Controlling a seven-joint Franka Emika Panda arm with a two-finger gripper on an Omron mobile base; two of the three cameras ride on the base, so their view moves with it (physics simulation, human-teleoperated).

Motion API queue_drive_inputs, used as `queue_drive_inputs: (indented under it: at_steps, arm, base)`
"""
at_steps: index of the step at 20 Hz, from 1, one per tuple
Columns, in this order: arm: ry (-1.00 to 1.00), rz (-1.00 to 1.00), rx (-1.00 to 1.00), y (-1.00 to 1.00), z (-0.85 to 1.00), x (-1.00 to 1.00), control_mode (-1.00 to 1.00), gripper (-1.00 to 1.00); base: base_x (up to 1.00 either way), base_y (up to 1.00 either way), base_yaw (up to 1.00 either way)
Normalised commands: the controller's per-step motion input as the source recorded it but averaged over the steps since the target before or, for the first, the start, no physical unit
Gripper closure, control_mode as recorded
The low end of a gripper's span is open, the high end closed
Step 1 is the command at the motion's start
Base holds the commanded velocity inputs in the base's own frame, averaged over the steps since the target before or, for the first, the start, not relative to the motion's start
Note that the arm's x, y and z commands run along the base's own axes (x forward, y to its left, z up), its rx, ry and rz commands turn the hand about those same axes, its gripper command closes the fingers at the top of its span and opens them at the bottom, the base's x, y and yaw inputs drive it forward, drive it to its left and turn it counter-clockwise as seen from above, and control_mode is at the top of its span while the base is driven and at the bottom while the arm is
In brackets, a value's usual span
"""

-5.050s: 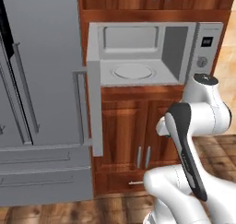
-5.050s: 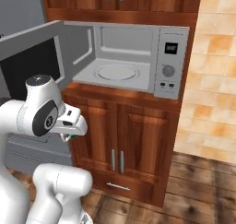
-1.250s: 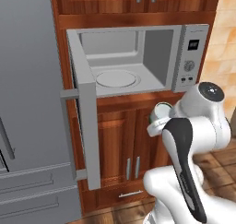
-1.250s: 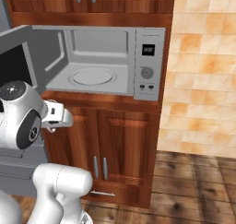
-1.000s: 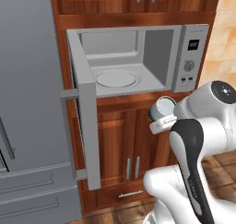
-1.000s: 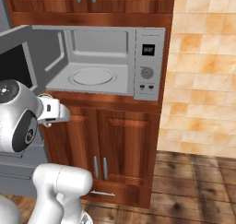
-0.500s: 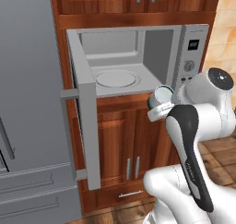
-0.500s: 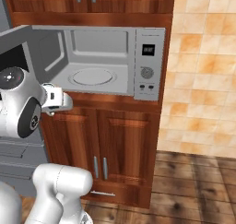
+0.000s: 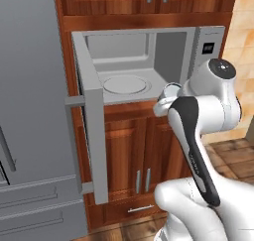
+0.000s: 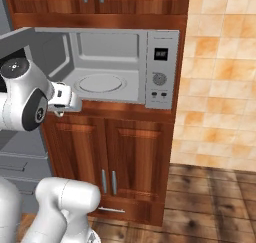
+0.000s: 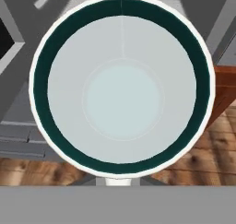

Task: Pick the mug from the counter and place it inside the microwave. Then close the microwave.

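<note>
Tool (image 9: 166, 97) closed tight on the mug (image 9: 172, 90), holding it in the air just in front of the open microwave (image 9: 149, 61), near its lower right front edge. In the hand view, mug (image 11: 122, 85) seen straight from above: white rim, dark teal band inside, pale bottom. Microwave door (image 9: 92, 131) swung fully out to the left, turntable (image 9: 126, 84) bare. Below, brown wooden cabinet doors (image 10: 107, 162). At left, grey fridge (image 9: 30, 111). At right, tiled orange wall (image 10: 220, 77).
</note>
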Motion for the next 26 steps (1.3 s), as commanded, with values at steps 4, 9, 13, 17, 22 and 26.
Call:
queue_drive_inputs:
  at_steps: [4, 9, 13, 17, 22, 26]
  arm:
    - [0.1, -0.05, 0.13, 0.0, 0.01, 0.02, -1.0, 1.0]
    - [0.02, 0.0, 0.13, 0.0, 0.06, 0.06, -1.0, 1.0]
    - [-0.07, 0.0, 0.01, 0.16, 0.08, -0.02, -1.0, 1.0]
    - [-0.09, 0.0, 0.0, 0.26, 0.3, -0.18, -1.0, 1.0]
    - [-0.01, 0.0, 0.0, 0.14, 0.24, 0.04, -1.0, 1.0]
    - [0.01, 0.0, -0.01, 0.0, 0.16, 0.43, -1.0, 1.0]
  base:
    - [0.0, 0.0, 0.0]
    - [0.0, 0.0, 0.0]
    - [0.0, 0.0, 0.0]
    - [0.0, 0.0, 0.0]
    - [0.0, 0.0, 0.0]
    - [0.0, 0.0, 0.0]
